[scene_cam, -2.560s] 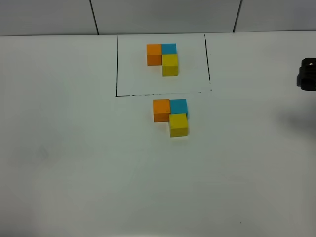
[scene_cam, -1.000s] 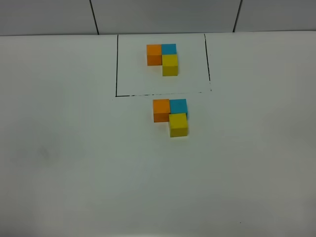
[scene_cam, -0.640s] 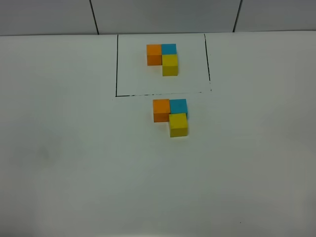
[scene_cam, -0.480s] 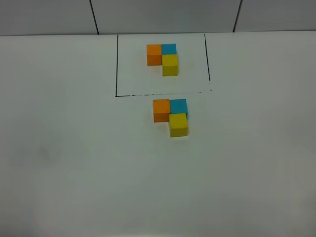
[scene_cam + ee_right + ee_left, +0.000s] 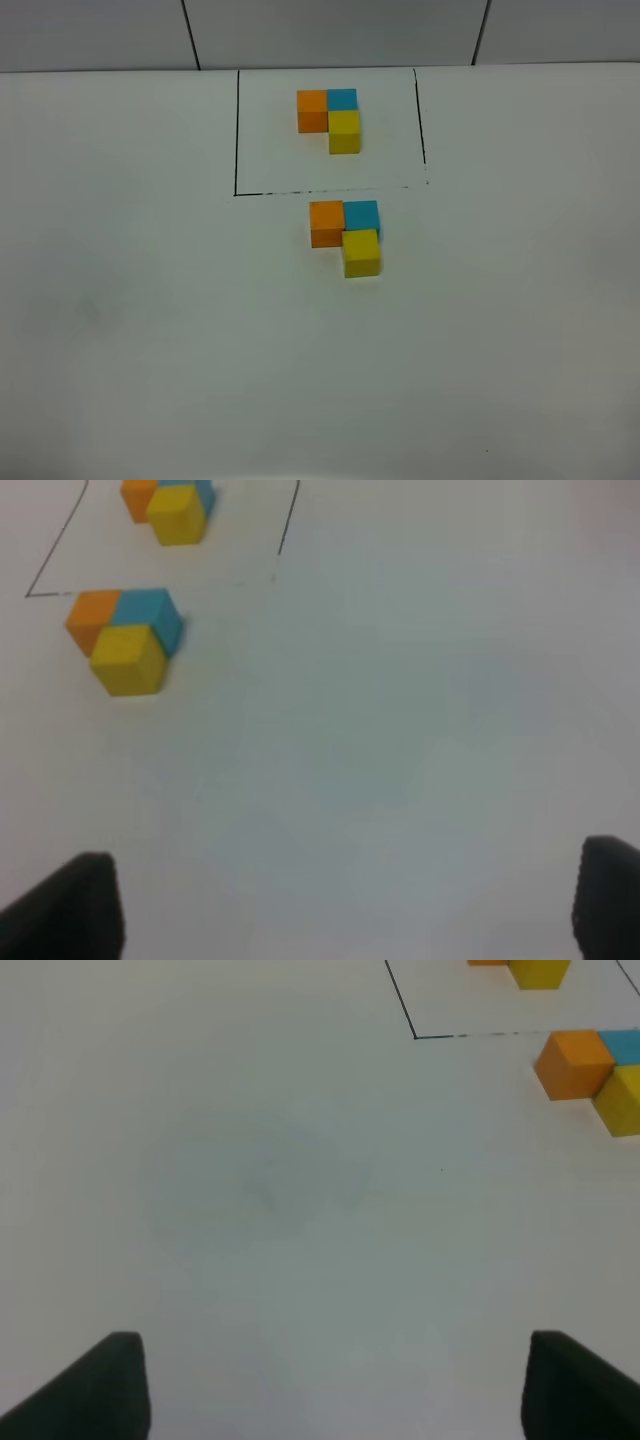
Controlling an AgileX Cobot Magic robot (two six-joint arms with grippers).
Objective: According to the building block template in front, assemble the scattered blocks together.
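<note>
Scattered blocks: orange (image 5: 326,222), blue (image 5: 362,214), yellow (image 5: 361,252), touching in an L just outside the template (image 5: 328,121) frame's near line. Bare white table (image 5: 150,330) all around. Left gripper (image 5: 335,1385) and right gripper (image 5: 350,905) spread wide, holding nothing, well apart from blocks.

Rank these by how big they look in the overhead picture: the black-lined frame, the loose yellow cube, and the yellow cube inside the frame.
1. Black-lined frame, by far the largest.
2. Loose yellow cube.
3. Framed yellow cube, slightly smaller, though it sits farther from the camera, so the cubes may really match.
</note>
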